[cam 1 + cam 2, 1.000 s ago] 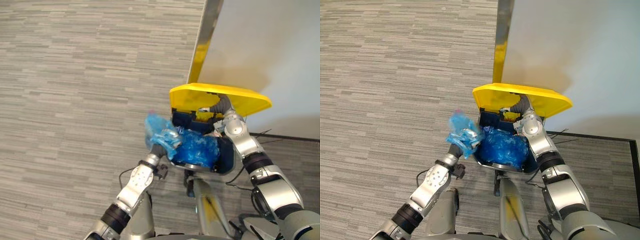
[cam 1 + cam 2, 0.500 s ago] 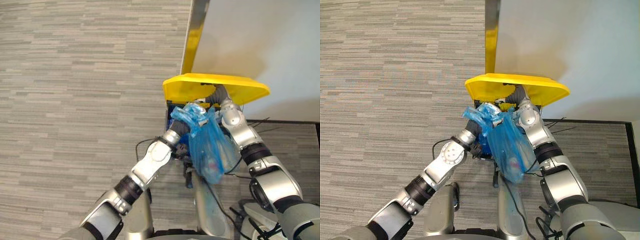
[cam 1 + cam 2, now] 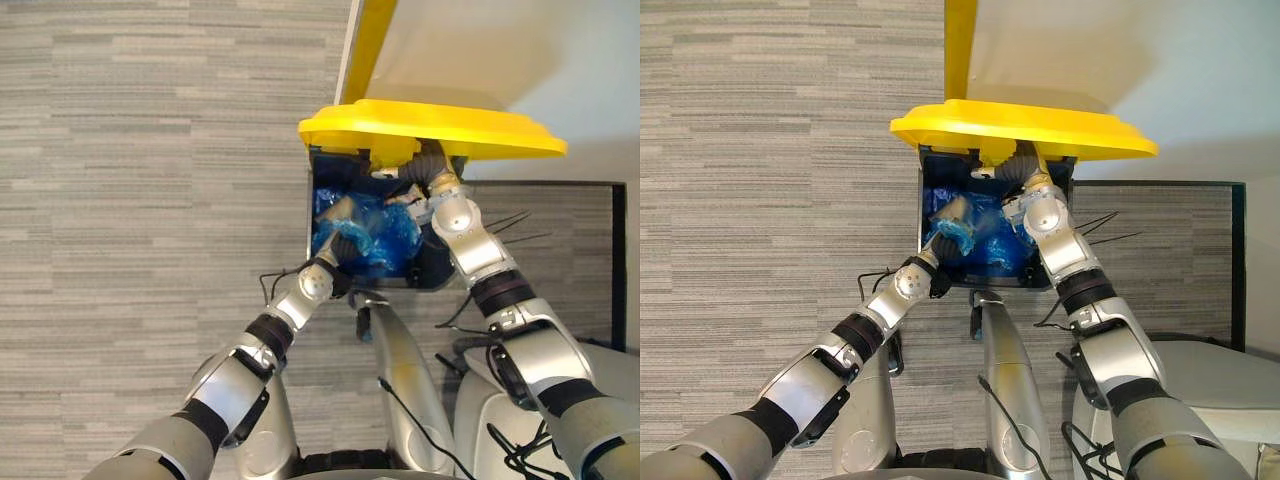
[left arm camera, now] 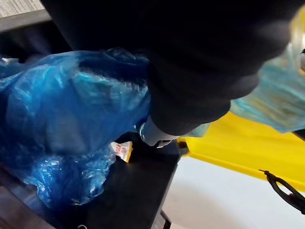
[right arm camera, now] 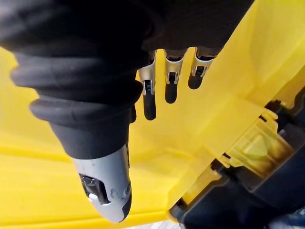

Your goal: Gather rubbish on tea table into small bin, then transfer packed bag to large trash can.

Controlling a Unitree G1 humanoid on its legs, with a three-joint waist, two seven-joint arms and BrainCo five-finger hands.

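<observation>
Right robot hand, fingers straight, props the yellow lid; left robot hand grip unclear; release blue rubbish bag deep inside large trash can

Hardly any lettering is showing clearly enough to be read. In the left wrist view, a small white and yellow paper packet is carrying a short line of red print. The packet is peeking out from just beside the crumpled translucent blue plastic bag, against the inner wall of the dark plastic bin. Its letters are coming out too small and are partly hidden, so they cannot be made out.
</observation>
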